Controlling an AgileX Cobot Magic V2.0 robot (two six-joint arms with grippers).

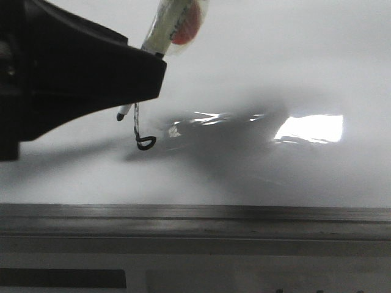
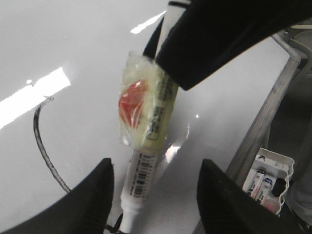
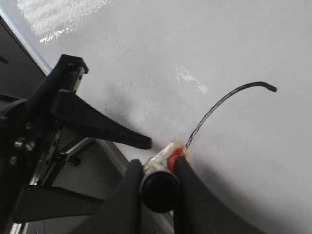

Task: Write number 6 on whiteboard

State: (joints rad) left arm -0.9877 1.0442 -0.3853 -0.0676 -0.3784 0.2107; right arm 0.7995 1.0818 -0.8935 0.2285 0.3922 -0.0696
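The whiteboard (image 1: 275, 61) fills the front view, with its grey metal rim (image 1: 244, 213) along the near edge. The number 6 (image 1: 144, 141) is a thin black line ending in a small closed loop. Its arc also shows in the left wrist view (image 2: 39, 141) and the right wrist view (image 3: 219, 102). My right gripper (image 3: 158, 168) is shut on a white marker pen (image 1: 162, 30) wrapped in tape with a red patch. The pen tip (image 1: 123, 113) is just left of the loop. My left gripper (image 2: 155, 168) is open and holds nothing; its fingers (image 1: 91, 73) stand either side of the pen.
A bright rectangular glare (image 1: 311, 128) lies on the board at the right. A white box of spare markers (image 2: 267, 181) sits beyond the rim (image 2: 263, 122). The left arm's frame (image 3: 73, 122) is close beside my right gripper.
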